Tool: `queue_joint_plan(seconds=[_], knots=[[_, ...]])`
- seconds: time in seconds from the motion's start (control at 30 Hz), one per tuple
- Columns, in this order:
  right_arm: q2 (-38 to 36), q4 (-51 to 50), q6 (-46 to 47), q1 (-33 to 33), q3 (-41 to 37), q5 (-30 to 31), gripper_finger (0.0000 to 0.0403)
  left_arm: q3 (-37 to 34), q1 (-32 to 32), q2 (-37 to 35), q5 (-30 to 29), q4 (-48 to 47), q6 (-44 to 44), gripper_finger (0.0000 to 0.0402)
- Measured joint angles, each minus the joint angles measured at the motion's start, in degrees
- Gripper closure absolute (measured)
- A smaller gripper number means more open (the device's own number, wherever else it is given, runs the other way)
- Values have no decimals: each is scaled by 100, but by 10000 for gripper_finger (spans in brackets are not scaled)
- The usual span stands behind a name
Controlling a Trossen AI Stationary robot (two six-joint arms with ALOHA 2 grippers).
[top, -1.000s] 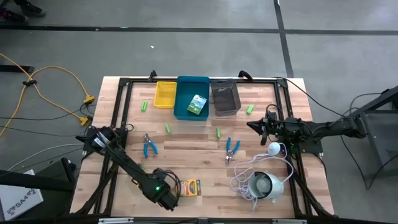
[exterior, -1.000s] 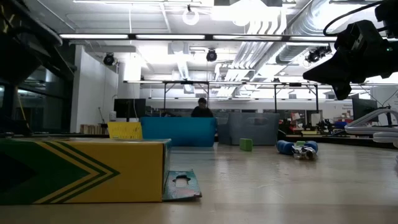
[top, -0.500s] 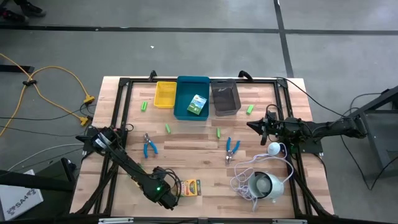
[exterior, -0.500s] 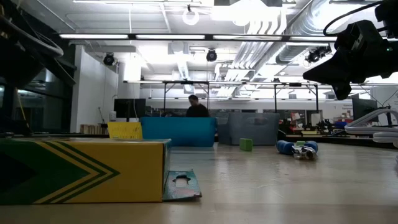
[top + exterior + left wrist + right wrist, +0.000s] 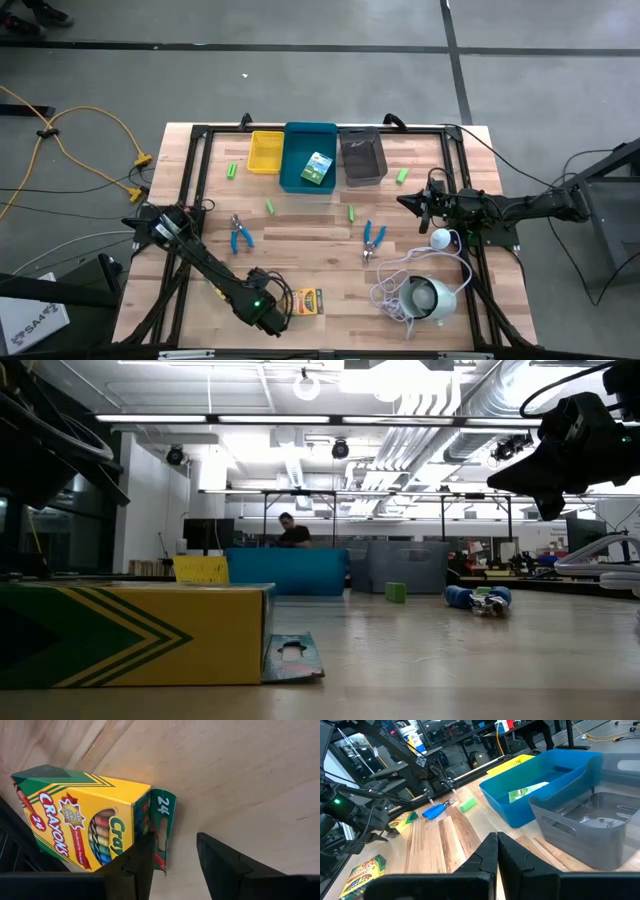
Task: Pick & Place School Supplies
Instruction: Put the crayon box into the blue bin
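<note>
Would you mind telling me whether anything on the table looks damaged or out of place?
Yes: the crayon box by the left end effector has its end flap hanging open, so crayons could slide out. A white cord also sprawls loosely over the boards.

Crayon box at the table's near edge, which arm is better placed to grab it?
Left. The left gripper hovers at the crayon box, fingers open. The right gripper waits shut, across the table.

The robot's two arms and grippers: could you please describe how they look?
Both arms are slim, dark and jointed. The left arm shows a small green light near its wrist; its gripper has two flat, dark, angular fingers. The right gripper has matching dark tapered fingers. Black cables trail behind the right arm.
</note>
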Motion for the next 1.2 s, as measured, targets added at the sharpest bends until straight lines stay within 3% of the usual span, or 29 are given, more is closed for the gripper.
queue_joint_plan(seconds=[0.37, 0.67, 1.2], knots=[[-1, 0, 0, 0, 0, -1, 400, 0, 0, 168, -55, -115, 4, 317], [0, 0, 0, -1, 1, 1, 400, -26, -38, 371, -15, -686, 40, 321], [-1, 0, 0, 0, 1, -1, 400, -26, -107, 482, -135, -639, 169, 321]])
